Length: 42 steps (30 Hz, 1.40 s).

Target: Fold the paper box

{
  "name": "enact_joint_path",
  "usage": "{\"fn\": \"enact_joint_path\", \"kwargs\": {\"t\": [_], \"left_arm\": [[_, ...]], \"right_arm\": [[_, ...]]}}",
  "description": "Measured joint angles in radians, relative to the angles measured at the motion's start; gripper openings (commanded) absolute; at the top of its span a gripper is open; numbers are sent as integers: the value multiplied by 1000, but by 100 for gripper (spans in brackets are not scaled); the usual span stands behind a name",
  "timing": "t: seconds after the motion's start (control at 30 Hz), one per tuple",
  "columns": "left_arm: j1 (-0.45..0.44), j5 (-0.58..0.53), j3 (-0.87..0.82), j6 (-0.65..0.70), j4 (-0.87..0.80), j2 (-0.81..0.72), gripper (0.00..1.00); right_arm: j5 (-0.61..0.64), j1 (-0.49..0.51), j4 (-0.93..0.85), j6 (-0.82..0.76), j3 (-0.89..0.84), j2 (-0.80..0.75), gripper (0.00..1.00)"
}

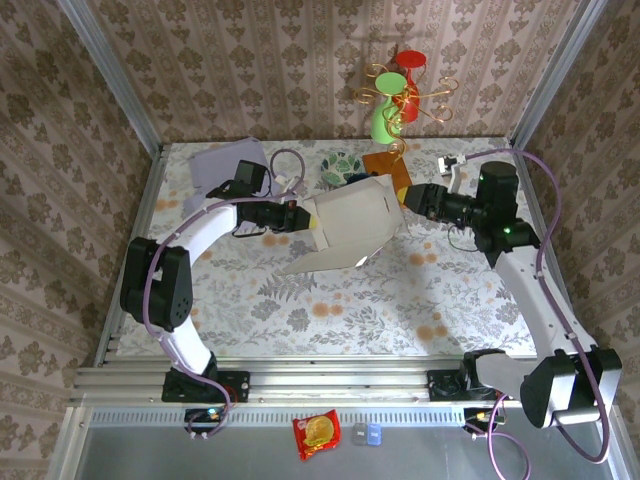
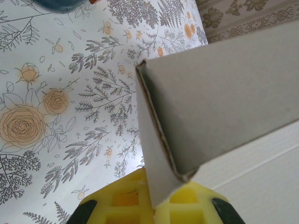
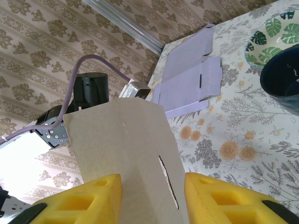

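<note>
The paper box [image 1: 350,228] is pale cream cardboard, part-formed and held up over the middle of the flowered table between both arms. My left gripper [image 1: 303,218] is shut on its left edge. In the left wrist view the yellow fingers [image 2: 117,200] pinch a thin flap of the box [image 2: 224,93], gripper [image 2: 158,198]. My right gripper [image 1: 405,197] meets the box's right corner. In the right wrist view a slotted panel [image 3: 126,149] spans the gap between its yellow fingers [image 3: 219,196], which are still part open, gripper [image 3: 153,196].
A flat purple box blank [image 1: 228,160] lies at the back left, by a black device [image 1: 245,177]. A leaf-patterned bowl [image 1: 343,167], a dark blue bowl [image 3: 285,79] and an orange piece [image 1: 385,165] sit behind the box. A green and red ornament [image 1: 400,95] stands against the back wall.
</note>
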Motion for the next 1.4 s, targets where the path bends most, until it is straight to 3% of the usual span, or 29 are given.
{"fn": "enact_joint_path", "kwargs": {"t": [0.3, 0.97, 1.4], "left_arm": [[0, 6, 0, 0, 0, 0, 0], [-1, -16, 0, 0, -12, 0, 0], [-2, -16, 0, -6, -10, 0, 0]], "right_arm": [[40, 55, -43, -63, 59, 29, 42], [308, 175, -218, -279, 164, 82, 43], [288, 182, -246, -304, 209, 139, 50]]}}
